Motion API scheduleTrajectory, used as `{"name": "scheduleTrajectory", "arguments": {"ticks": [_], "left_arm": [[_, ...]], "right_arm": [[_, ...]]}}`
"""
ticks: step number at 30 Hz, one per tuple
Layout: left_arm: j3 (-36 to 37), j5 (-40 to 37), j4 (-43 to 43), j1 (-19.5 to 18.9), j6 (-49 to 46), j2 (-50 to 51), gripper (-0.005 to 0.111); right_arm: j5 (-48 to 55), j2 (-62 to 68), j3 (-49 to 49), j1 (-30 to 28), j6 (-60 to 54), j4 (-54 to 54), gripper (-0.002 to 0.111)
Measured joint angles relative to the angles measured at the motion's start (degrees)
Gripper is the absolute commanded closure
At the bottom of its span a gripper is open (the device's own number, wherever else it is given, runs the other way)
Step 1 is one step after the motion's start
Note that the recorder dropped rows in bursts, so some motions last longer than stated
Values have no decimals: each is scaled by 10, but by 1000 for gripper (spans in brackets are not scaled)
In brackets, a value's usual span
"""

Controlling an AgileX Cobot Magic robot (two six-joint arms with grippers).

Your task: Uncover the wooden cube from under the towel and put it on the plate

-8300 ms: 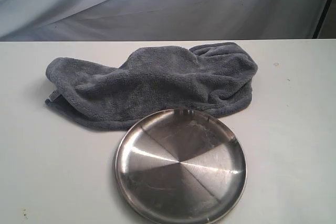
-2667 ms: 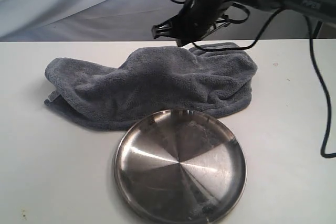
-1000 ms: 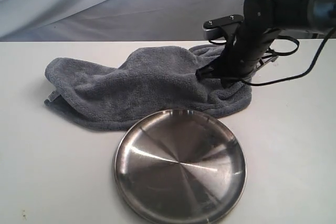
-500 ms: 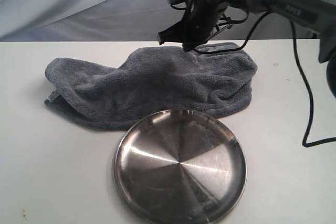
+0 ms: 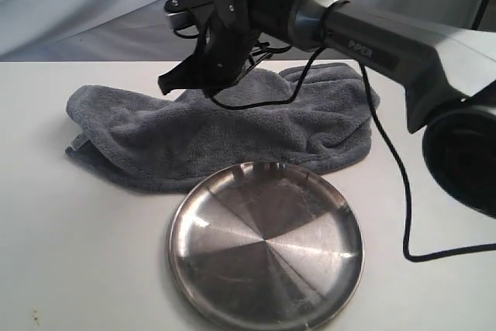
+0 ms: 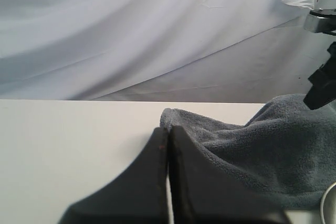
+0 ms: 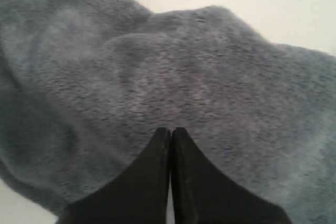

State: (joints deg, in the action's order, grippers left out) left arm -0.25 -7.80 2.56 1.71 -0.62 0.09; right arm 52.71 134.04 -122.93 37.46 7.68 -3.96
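Observation:
The dark grey-blue towel [image 5: 232, 133] lies rumpled across the back of the white table and fills the right wrist view [image 7: 184, 77]. The wooden cube is hidden; no part of it shows. The round steel plate [image 5: 180, 232] sits in front of the towel, bare. My right gripper [image 5: 172, 83] has reached across from the right and hovers over the towel's left-middle part, fingers together with nothing between them [image 7: 170, 129]. My left gripper [image 6: 168, 129] is shut and empty, well above the table beside the towel's left end [image 6: 273, 145]; the exterior view does not show it.
The right arm's long grey link [image 5: 387, 44] and its black cable [image 5: 399, 168] cross above the towel's right half. A pale cloth backdrop [image 5: 93, 5] hangs behind the table. The plate's rim just enters the left wrist view [image 6: 331, 203].
The right arm has swung left over the towel, from its back middle to above its left-middle part. Towel and plate lie as before.

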Motion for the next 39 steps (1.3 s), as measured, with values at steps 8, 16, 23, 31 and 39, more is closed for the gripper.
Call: {"name": "scheduleTrajectory", "arguments": {"ticks": [8,16,23,31,39], "left_arm": [[0,0,0,0,0,0,105],[0,0,0,0,0,0,105],[0,0,0,0,0,0,105],[0,0,0,0,0,0,105],[0,0,0,0,0,0,105]], "right_arm": [[18,0,1,97,-10,2,108],[59,-1,80,159,-28,8,108],[46,-56,166,138,-22,-6,108],[29,-132,253,21,-3,-16,108],[-29,-136,287,-85,-4,-18,108]]}}
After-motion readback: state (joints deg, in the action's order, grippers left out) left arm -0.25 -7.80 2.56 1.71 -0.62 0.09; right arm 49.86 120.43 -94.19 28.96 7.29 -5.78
